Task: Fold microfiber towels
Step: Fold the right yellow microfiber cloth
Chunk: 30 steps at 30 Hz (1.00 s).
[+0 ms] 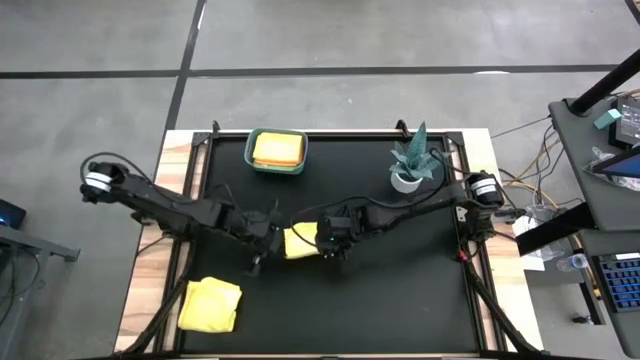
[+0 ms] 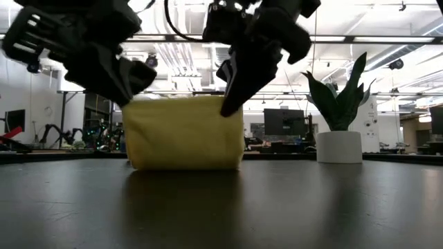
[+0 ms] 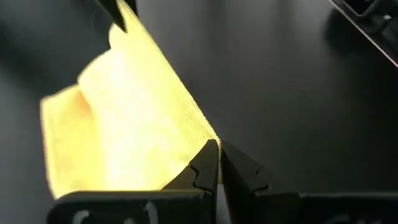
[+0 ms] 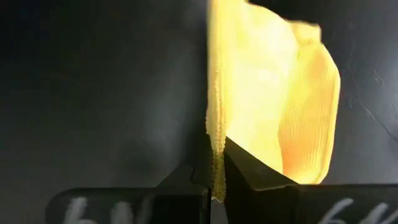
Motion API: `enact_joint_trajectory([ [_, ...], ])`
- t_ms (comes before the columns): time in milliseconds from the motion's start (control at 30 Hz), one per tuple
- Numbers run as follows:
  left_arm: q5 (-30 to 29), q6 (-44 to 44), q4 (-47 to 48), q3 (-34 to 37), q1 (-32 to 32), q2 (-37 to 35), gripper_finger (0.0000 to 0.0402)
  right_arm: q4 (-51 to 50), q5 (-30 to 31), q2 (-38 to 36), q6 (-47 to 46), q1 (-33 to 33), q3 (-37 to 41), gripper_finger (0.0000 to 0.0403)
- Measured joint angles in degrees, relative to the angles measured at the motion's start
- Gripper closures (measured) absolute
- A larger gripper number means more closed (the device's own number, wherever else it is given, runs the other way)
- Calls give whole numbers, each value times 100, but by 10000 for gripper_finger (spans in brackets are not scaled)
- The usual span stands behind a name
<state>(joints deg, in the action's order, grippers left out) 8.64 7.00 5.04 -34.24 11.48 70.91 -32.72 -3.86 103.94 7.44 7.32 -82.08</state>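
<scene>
Nearest me, a folded yellow towel (image 1: 210, 305) lies at the front left corner of the black table (image 1: 400, 290); that one looks finished. In the middle, both arms hold a second yellow towel (image 1: 299, 242) up off the surface by its top edge: the left gripper (image 1: 271, 232) is clenched on one corner, the right gripper (image 1: 330, 245) clenched on the other, and the cloth hangs doubled between them with its lower fold touching the table. I'd judge this fold about half made. Farther back, a teal bin (image 1: 277, 152) holds more towels (image 1: 278, 148), yellow and orange, apparently still to do. A plant (image 1: 412, 165) stands at the back right.
</scene>
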Motion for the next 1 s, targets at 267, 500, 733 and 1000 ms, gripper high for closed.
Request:
enact_joint_trajectory([
  [267,-200,-223,-13,45,-250,267,401,110,26,33,257,-285,32,394],
  [500,-575,-223,-38,182,-840,213,401,176,1,33,429,-664,253,394],
  [733,-573,-35,-14,163,-1064,213,400,208,-316,31,924,-810,334,394],
  [1000,-638,836,600,-158,-1075,147,307,-2,-607,22,1309,-792,350,394],
])
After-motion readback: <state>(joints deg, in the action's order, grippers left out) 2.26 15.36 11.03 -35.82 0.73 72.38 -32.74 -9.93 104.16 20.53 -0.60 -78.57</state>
